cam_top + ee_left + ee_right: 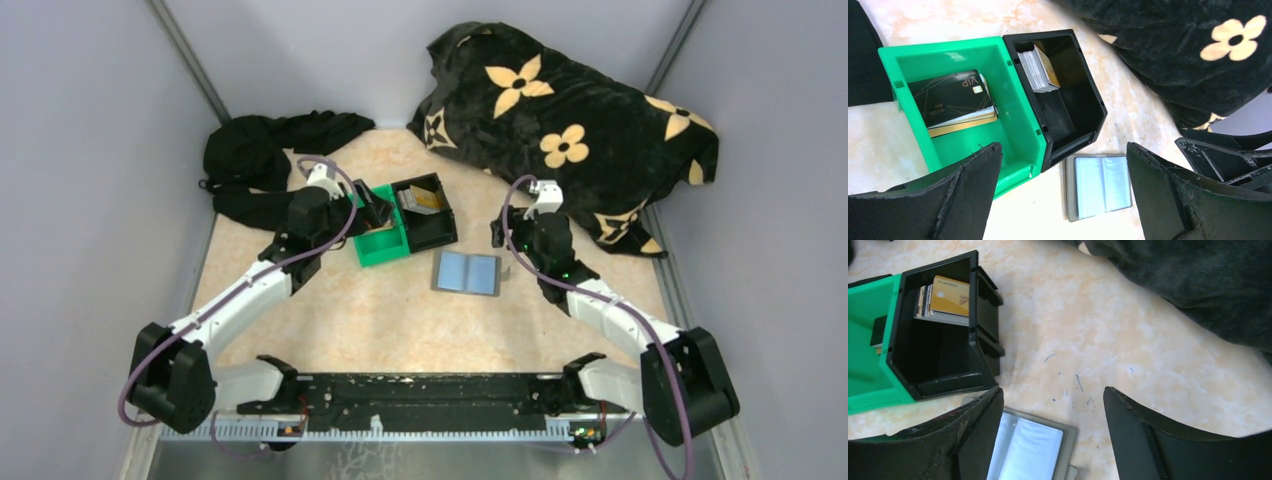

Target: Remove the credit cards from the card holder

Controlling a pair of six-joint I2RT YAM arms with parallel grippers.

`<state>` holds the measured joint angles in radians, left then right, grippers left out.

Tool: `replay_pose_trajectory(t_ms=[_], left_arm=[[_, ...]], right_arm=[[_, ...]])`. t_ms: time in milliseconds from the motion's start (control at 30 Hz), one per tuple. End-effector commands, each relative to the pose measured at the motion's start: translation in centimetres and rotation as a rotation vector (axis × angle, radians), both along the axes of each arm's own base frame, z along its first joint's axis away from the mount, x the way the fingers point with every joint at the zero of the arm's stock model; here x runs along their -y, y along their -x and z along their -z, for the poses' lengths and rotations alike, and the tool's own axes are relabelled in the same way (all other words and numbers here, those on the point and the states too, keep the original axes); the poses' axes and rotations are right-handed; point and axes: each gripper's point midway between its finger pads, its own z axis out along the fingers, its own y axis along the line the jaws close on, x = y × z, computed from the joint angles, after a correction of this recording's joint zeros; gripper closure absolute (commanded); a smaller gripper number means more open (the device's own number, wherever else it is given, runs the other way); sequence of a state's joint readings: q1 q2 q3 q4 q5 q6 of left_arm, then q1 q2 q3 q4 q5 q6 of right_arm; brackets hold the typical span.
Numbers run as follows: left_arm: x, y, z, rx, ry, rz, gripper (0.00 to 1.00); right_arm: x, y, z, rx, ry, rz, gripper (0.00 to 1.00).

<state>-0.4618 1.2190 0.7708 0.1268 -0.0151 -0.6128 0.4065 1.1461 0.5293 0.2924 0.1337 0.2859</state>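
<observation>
On table (380, 315): one card holder (467, 272), two bins (380, 250) (432, 238).

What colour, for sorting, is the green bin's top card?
Top card: black, gold lines; left wrist view.

card holder (467, 272) just in front of right bin (1083, 107), left bin (1019, 127) touching it, credit cards (955, 102) in both, blanket (580, 120) behind
</observation>
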Motion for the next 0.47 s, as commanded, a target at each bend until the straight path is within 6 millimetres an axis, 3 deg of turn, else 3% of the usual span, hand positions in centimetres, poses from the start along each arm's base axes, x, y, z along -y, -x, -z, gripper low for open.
replay_pose_trajectory(t_ms=[0,433], left_arm=[[-0.3,0.7,-0.3,-0.001,0.011,0.008,0.01],[-0.7,0.6,0.4,-0.037,-0.022,-0.013,0.01]], right_arm=[[0.9,-0.1,-1.7,0.070,-0.010,0.026,0.27],[0.8,-0.8,-0.6,0.040,0.029,0.021,0.29]])
